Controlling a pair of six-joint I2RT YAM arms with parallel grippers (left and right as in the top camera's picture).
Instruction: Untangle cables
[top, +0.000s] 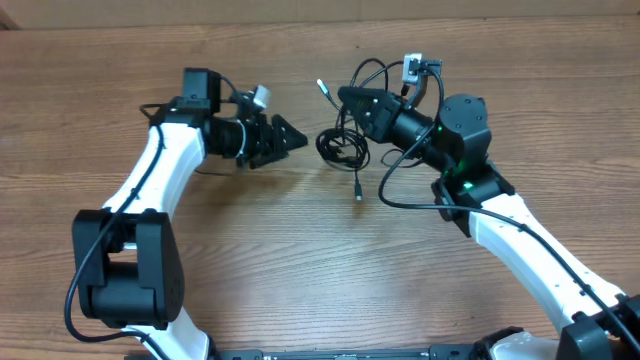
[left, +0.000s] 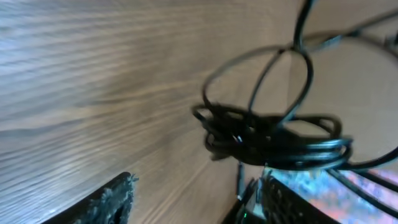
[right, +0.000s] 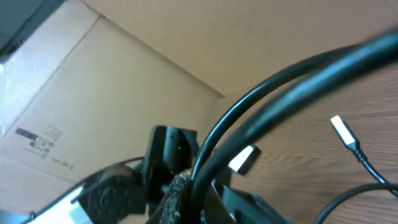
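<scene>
The right arm (top: 520, 215), riding highest over the table (top: 250, 260), reaches toward 10 o'clock. The right claw (top: 350, 97) looks clamped on one strand of the cables (top: 342, 147), whose knotted coil hangs above the wood just at its 6 o'clock. The left claw (top: 296, 140), jaws apart, seems nearer: the coil sits just at its 3 o'clock, long axis 9-to-3, with a loose tail running to 6 o'clock and ending in a plug (top: 358, 195).

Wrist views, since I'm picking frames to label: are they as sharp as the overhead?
No. Left wrist: the tabletop grain is smeared and the cable bundle is soft. Right wrist: the black cord near the lens is defocused, while the silver plug behind it is clearer. Overhead: crisp, evenly lit, with soft shadows.
</scene>
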